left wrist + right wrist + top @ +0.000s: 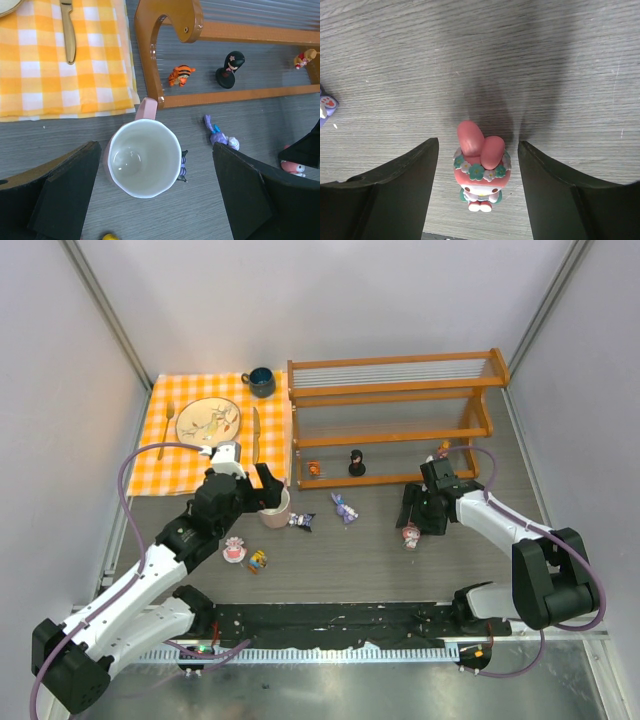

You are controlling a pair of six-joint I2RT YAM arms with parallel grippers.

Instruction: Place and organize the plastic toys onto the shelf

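Note:
The wooden shelf [395,420] stands at the back; its lower tier holds an orange tiger toy [314,469], a black toy [356,463] and a small yellow-red toy [443,449]. On the table lie a purple-blue toy [345,508], a black-purple toy [302,521], a pink-white toy [234,552] and a yellow toy [258,560]. My right gripper [477,145] is open, its jaws on either side of a pink rabbit toy [481,172] standing on the table, not touching it. My left gripper [155,165] is open above the white-and-pink mug [145,157].
An orange checked cloth [190,455] at the back left carries a plate [208,421], a fork [168,420] and a knife [256,430]. A dark blue cup [261,382] stands beside the shelf's left end. Grey walls close both sides.

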